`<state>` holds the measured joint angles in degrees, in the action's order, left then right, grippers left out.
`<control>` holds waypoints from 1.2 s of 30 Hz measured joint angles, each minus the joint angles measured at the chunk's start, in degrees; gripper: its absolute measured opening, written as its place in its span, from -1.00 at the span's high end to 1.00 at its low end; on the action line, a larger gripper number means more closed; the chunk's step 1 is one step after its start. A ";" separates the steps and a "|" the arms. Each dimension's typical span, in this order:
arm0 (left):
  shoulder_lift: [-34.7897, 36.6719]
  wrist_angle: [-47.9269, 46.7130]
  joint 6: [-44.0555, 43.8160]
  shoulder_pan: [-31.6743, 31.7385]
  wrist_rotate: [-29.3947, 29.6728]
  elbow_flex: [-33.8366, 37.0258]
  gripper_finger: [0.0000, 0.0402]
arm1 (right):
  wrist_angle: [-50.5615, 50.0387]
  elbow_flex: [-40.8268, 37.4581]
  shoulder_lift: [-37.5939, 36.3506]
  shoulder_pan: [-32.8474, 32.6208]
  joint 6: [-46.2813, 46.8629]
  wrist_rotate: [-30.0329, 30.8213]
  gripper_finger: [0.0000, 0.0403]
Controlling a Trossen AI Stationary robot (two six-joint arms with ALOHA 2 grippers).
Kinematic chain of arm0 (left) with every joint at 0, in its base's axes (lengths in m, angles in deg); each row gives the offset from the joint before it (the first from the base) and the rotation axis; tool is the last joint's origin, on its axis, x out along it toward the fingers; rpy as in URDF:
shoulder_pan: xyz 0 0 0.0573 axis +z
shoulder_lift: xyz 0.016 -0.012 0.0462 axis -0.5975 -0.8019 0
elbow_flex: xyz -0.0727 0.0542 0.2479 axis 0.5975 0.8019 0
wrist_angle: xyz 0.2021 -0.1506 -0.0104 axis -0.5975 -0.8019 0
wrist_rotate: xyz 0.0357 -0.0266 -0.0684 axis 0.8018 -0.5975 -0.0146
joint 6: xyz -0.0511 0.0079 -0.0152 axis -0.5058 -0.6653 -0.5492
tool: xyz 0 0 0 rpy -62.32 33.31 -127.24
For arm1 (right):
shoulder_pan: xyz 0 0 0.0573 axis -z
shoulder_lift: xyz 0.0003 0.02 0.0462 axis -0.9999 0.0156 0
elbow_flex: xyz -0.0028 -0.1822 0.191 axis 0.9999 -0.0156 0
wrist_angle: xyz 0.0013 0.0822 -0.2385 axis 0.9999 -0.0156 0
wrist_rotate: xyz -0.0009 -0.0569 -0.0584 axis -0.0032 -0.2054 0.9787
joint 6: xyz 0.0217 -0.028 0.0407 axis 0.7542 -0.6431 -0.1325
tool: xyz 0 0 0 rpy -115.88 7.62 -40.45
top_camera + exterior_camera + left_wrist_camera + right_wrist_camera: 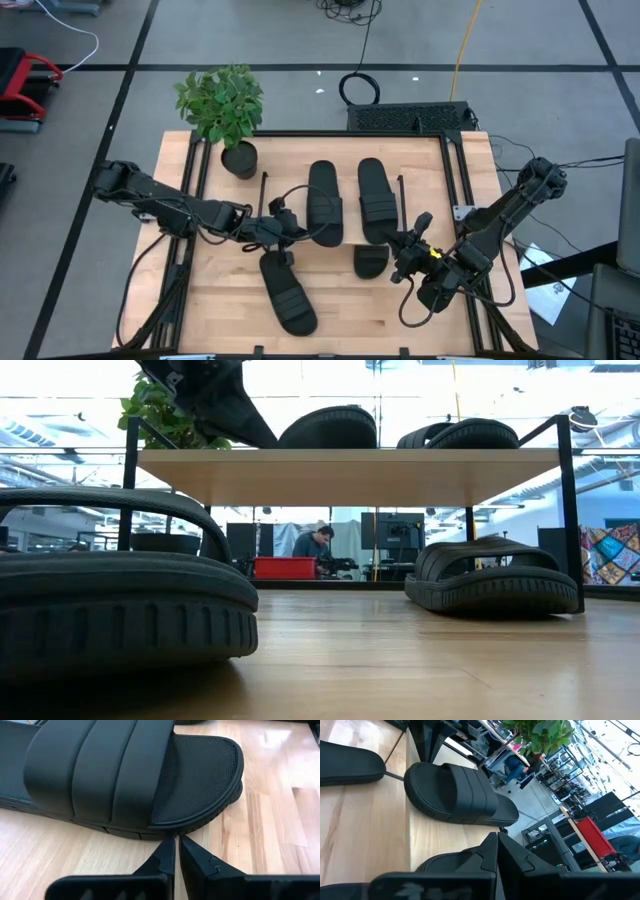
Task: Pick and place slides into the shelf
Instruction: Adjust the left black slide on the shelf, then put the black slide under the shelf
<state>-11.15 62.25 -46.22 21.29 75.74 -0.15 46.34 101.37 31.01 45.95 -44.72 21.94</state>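
Slides number four. Nearest the surface's front edge, one [287, 292] lies on the bare surface, left of middle. Behind it the left tool [283, 222], fingers pressed together and holding nothing, sits at the shelf's [420, 160] front edge, tips close to the toe of a slide [125, 770]. The right tool [412, 250], also pressed together and empty, hovers near the shelf's front right corner. A third slide [369, 260] pokes from under the board. Two rest on top [324, 202], [376, 200]. By my reckoning, three are done; one remains.
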 joint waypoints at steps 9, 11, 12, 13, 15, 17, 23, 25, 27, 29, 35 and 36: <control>2.95 -1.37 7.57 -3.20 -0.47 0.01 0.93 | 0.04 0.00 0.00 0.00 1.07 -0.07 1.00; 4.76 -1.61 8.38 -5.52 1.35 0.01 0.98 | 0.02 0.00 0.00 -0.01 1.07 -0.08 1.00; 5.63 -1.95 8.60 -6.90 2.50 0.01 0.99 | 0.02 0.00 0.00 -0.02 1.07 -0.15 1.00; 6.46 -2.50 8.90 -8.35 3.73 0.01 0.98 | 0.02 0.00 0.00 -0.02 1.07 -0.57 1.00; 7.96 -4.56 8.85 -11.80 6.56 0.01 0.98 | -0.02 0.00 0.00 -0.02 0.98 -1.85 1.00; 8.29 -6.64 7.93 -15.53 10.59 0.01 0.99 | -0.07 0.00 0.00 -0.04 0.90 -2.70 1.00; 6.02 -8.74 -1.11 -27.36 22.96 -0.04 1.00 | -0.09 0.00 0.00 -0.04 0.41 -3.04 1.00; 4.38 -8.93 -5.66 -30.81 26.06 0.01 1.00 | -0.07 0.00 0.00 -0.04 0.15 -3.01 1.00; 2.16 -8.19 -9.06 -33.40 28.29 -0.02 1.00 | -0.07 0.00 0.00 -0.02 0.04 -3.00 1.00; -0.43 -8.00 -12.13 -35.47 28.38 -0.02 1.00 | -0.02 0.00 0.00 0.04 0.01 -2.99 1.00; -11.12 -9.62 -14.48 -38.71 27.03 -7.86 1.00 | 2.18 0.00 0.00 0.07 1.29 -2.91 1.00; -13.33 -11.09 -14.48 -39.21 27.02 -10.70 1.00 | 2.55 0.00 0.00 0.07 1.18 -2.93 1.00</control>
<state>-24.48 51.16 -60.70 -17.91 102.76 -10.84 48.89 101.37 31.01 46.02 -43.53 19.00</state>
